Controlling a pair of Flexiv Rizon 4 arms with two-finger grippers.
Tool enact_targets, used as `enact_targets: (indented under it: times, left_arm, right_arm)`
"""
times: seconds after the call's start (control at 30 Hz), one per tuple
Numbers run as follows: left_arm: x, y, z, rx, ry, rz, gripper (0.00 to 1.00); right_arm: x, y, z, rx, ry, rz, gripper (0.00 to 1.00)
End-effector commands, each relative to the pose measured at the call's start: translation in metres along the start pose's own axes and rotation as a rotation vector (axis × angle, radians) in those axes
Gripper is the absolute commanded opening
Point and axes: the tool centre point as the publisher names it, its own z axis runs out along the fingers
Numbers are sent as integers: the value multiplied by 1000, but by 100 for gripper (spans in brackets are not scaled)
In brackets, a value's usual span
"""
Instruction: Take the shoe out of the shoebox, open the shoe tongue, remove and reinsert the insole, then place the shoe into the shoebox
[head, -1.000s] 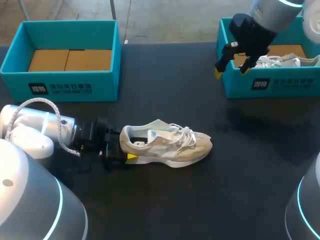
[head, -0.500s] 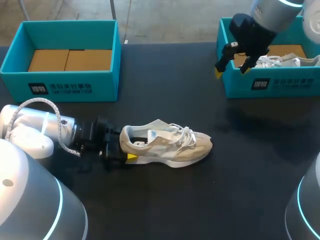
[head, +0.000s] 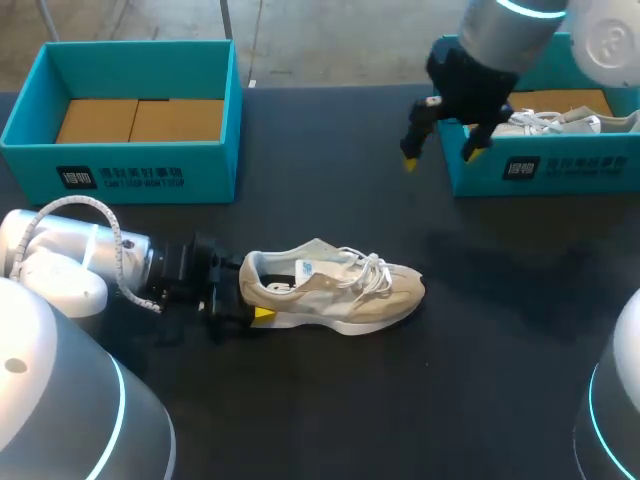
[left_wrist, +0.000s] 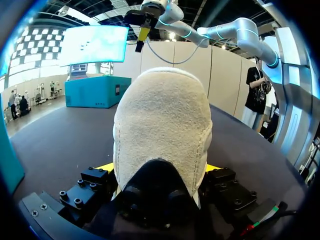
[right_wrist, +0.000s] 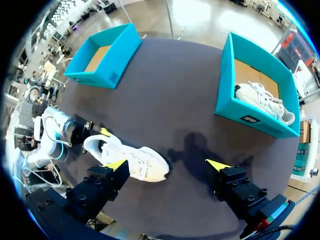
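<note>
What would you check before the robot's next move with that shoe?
1. Shoe lying on the table, outside any box: ok.
2. Left claw shut on its heel: ok.
3. Right claw open, empty: ok.
4. Right claw down at the shoe: not ok, it hangs by the right shoebox.
5. Laces loosened: cannot tell.
6. Left shoebox empty: ok.

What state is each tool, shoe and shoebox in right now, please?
shoe: standing on its sole, heel gripped
left tool: shut on the shoe's heel
right tool: open, empty, in the air
left shoebox: open, empty
right shoebox: open, holding a second shoe
</note>
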Motion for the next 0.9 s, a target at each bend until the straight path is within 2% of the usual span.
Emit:
enact_targets:
  times: [0.03, 0.43, 0.73, 0.9]
  left_arm:
    - [0, 0, -1, -1, 0, -1, 0]
    - [0, 0, -1, -1, 0, -1, 0]
    - [0, 0, -1, -1, 0, -1, 0]
    - [0, 0, -1, -1, 0, -1, 0]
  right_arm:
    - [24, -9, 2, -13, -71, 21, 100]
    - [75, -22, 21, -19, -81, 62, 100]
    - [112, -32, 37, 33, -114, 86, 100]
    - [126, -37, 48, 47, -111, 89, 100]
